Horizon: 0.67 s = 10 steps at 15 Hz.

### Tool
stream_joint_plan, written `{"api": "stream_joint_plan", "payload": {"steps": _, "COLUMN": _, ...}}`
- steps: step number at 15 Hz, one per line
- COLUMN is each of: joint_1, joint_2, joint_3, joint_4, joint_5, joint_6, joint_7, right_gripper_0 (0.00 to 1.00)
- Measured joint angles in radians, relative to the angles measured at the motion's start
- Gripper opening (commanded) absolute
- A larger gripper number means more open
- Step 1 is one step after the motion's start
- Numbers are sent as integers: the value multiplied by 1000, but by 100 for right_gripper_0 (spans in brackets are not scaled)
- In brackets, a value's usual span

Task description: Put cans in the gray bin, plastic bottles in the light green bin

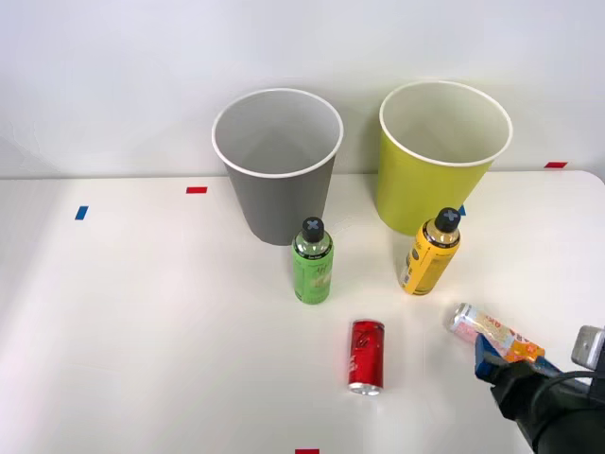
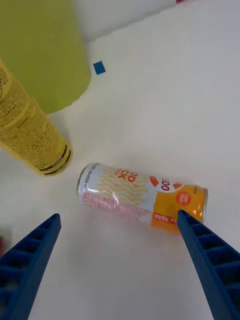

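The blue ribbed fingers [image 2: 120,270] are spread wide, with the slim pale pink-white metal can with an orange end [image 2: 142,198] lying on the white tabletop [image 2: 165,100] just beyond their tips. It looks light, smooth, rigid — likely to roll, so grip across mid-body.

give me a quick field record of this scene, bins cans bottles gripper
gray bin: upright at the back of the table, nothing visible inside
light green bin: upright beside the gray one, toward the robot's right
green-label bottle: standing in front of the gray bin
yellow bottle: standing in front of the light green bin
red can: lying on the table
pink-white can: lying on the table, orange end by one finger
right gripper: open, fingers short of the pink-white can
sorted so far: none
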Motion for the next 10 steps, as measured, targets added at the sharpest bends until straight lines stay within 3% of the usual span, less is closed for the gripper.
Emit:
{"api": "stream_joint_plan", "payload": {"steps": 6, "joint_1": -154, "joint_2": -16, "joint_3": -52, "joint_4": -33, "joint_5": 43, "joint_6": 235, "joint_7": -442, "right_gripper_0": 81}}
{"api": "stream_joint_plan", "payload": {"steps": 10, "joint_1": -253, "joint_2": -61, "joint_3": -83, "joint_4": -33, "joint_5": 45, "joint_6": 395, "joint_7": -812, "right_gripper_0": 81}}
